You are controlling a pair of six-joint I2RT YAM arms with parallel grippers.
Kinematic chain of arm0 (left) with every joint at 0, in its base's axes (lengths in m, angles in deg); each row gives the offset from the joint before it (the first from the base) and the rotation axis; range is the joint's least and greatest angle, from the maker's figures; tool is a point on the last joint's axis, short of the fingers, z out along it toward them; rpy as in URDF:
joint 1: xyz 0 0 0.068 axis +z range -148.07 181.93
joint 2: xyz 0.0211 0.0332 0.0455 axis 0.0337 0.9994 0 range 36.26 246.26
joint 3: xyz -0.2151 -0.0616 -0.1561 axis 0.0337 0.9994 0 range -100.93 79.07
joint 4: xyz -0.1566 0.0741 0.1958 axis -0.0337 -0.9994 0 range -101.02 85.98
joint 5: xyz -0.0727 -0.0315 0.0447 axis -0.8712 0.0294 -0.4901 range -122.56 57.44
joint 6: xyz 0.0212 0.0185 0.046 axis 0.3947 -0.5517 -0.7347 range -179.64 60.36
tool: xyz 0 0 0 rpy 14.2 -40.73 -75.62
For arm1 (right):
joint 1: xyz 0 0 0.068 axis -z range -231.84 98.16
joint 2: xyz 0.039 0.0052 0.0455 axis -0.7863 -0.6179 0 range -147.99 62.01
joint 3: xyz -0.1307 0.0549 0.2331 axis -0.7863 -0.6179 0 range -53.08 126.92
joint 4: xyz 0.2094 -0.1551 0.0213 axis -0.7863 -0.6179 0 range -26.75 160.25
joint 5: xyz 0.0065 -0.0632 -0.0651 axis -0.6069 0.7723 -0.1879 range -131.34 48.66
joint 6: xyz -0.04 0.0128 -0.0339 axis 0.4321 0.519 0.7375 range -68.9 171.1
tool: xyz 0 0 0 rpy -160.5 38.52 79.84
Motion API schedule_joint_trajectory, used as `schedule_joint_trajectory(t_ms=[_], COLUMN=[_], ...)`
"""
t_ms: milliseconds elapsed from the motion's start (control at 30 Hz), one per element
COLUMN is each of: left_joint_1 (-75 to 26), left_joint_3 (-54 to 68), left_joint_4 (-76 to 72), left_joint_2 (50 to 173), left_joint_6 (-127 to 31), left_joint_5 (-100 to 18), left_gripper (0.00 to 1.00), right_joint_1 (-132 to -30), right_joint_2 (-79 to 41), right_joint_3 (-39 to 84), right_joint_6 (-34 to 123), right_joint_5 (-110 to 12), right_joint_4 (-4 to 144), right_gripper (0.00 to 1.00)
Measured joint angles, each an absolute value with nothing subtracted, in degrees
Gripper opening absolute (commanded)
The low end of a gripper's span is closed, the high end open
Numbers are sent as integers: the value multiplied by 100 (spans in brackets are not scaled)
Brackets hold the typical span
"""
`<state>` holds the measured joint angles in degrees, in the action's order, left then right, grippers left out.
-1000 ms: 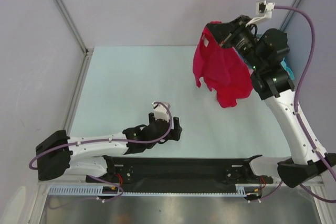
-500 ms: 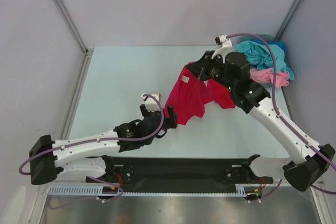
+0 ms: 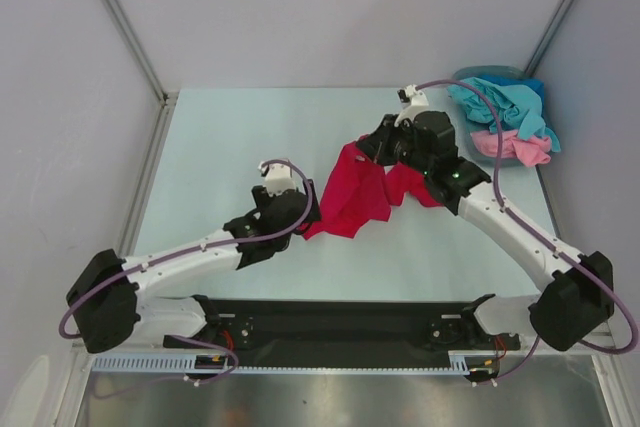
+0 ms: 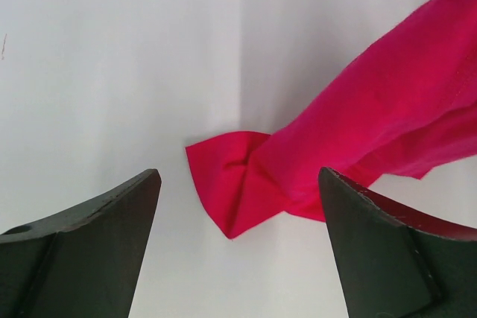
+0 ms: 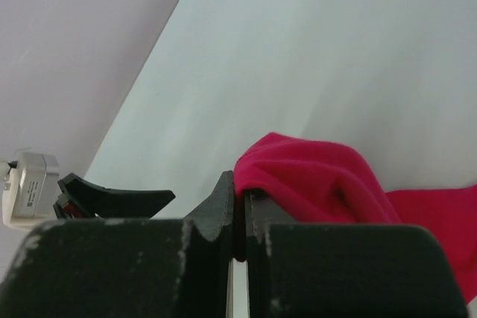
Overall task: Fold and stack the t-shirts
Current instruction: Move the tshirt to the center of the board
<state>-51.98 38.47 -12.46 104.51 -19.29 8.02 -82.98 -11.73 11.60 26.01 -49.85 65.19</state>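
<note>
The crimson red t-shirt (image 3: pixel 358 192) hangs bunched from my right gripper (image 3: pixel 372 147) down onto the table (image 3: pixel 220 147) at mid-table. The right gripper (image 5: pixel 240 193) is shut on the shirt's cloth (image 5: pixel 313 176). My left gripper (image 3: pixel 308 215) is open and empty, low over the table, just left of the shirt's lower corner. In the left wrist view that corner (image 4: pixel 238 184) lies on the table between and ahead of the open fingers (image 4: pixel 104 236). Teal-blue (image 3: pixel 500 107) and light pink (image 3: pixel 515 145) shirts lie piled at the back right.
A blue-grey basket (image 3: pixel 470 75) holds the teal and pink pile at the back right corner. Pale walls with metal posts (image 3: pixel 125 27) close the table at left, back and right. A black rail (image 3: pixel 350 322) runs along the near edge.
My right gripper has carried the red shirt from high at the back right down and left to mid-table. My left gripper has moved forward to the shirt's lower corner.
</note>
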Motion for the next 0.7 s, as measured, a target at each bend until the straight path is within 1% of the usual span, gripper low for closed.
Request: schedule_joint_trajectory(t_ms=[200, 267, 533, 700], left_joint_1=[-5016, -5016, -5016, -5130], left_joint_3=[3262, 3181, 3526, 3978], left_joint_4=[-1063, -975, -890, -916], left_joint_2=[11159, 11203, 10816, 10269], left_joint_6=[-2110, -2103, -2001, -1703], left_joint_5=[424, 315, 271, 280], left_gripper=[91, 91, 91, 91], right_joint_1=[-8350, -8407, -8671, -8789], right_joint_2=[-1756, -2058, -3199, -4067], right_joint_3=[955, 944, 1090, 1984], right_joint_6=[2490, 2413, 2241, 2265], right_joint_5=[-5199, -5282, -5501, -5590], right_joint_4=[6875, 7002, 7400, 7419], right_gripper=[0, 0, 0, 0])
